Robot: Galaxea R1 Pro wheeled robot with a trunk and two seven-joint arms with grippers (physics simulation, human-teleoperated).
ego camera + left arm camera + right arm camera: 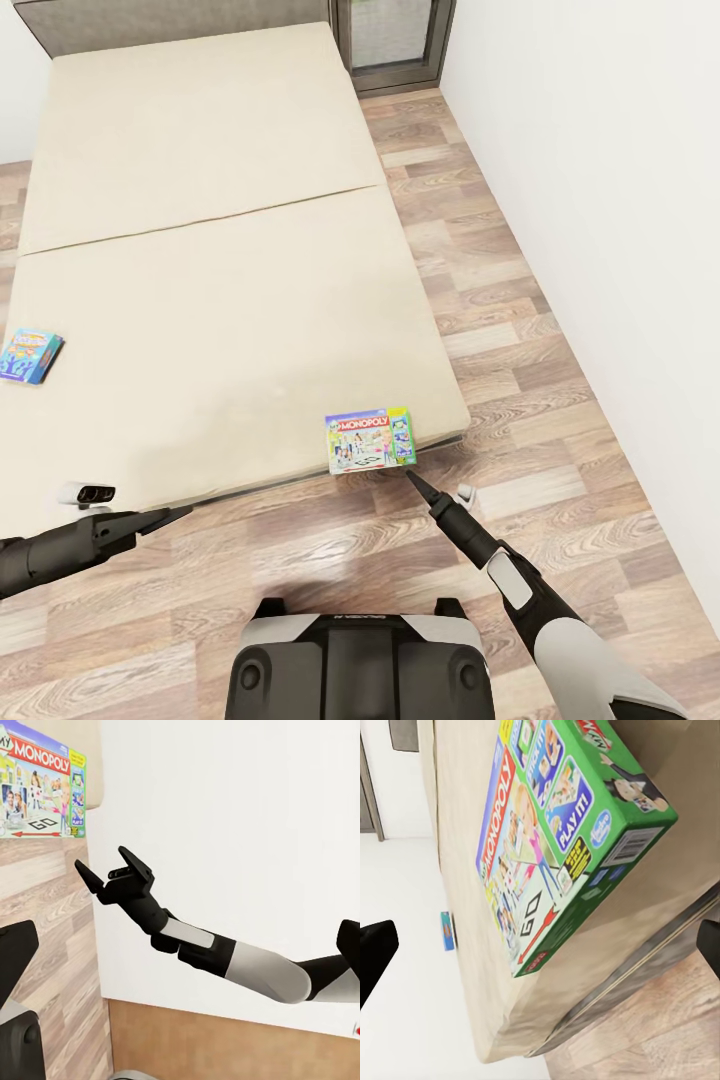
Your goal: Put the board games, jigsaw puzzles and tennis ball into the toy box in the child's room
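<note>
Monopoly game: flat on bed, near-corner edge, ungrasped. Blue game: same bed, well apart. Right claw: spread, just beside Monopoly. Left claw: spread. Nothing boxed.

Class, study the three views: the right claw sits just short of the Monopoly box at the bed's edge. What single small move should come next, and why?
Probably ease the right claw forward so its open jaws straddle the near edge of the Monopoly box. The box lies flat at the corner of the bed, and the claw is close but apparently not yet touching it.
</note>
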